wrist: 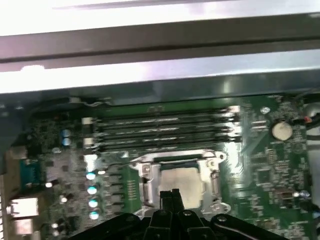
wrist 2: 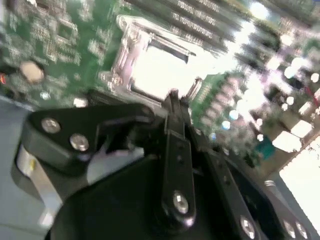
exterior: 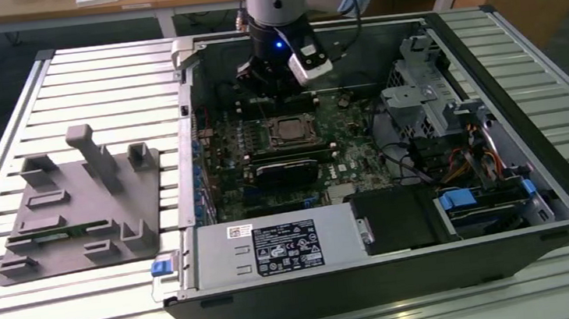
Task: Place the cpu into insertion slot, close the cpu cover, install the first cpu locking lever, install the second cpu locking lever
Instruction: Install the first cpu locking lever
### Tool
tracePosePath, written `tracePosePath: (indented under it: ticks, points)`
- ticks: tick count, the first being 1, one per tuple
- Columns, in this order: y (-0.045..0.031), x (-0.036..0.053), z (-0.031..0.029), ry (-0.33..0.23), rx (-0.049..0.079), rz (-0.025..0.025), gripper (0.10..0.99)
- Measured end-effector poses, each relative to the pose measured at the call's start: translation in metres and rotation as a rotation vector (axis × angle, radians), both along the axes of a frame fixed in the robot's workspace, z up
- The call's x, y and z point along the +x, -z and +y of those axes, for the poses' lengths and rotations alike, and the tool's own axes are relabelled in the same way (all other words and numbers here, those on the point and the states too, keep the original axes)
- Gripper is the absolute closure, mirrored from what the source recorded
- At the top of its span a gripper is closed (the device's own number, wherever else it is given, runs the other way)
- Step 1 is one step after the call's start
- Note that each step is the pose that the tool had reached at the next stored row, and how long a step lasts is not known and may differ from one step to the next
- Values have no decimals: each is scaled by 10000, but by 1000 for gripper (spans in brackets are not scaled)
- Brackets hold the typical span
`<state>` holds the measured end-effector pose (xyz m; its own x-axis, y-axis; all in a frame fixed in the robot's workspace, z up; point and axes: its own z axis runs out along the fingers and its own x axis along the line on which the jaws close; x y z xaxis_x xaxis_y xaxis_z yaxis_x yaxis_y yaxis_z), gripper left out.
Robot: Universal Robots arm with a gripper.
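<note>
Gripper (wrist 2: 174, 97): fingertips pressed together, nothing between them, hanging clear above the motherboard (wrist: 270, 170). The cpu (wrist: 182, 182) sits in the insertion slot (exterior: 290, 131), just ahead of and below the tips. The cpu cover (wrist: 212, 175) appears to lie flat, framing the chip. The locking levers' state is unclear. In the exterior view the socket lies on the gripper's camera side, inside the open case (exterior: 539, 205).
</note>
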<state>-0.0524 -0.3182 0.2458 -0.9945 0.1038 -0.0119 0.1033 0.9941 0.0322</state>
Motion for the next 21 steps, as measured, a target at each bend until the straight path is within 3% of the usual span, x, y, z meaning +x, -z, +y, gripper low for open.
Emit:
tracePosePath:
  ticks: [11,21]
  points:
    - [1,-242,0,0,1,-1,980]
    - [-19,-392,1,-2,4,-4,980]
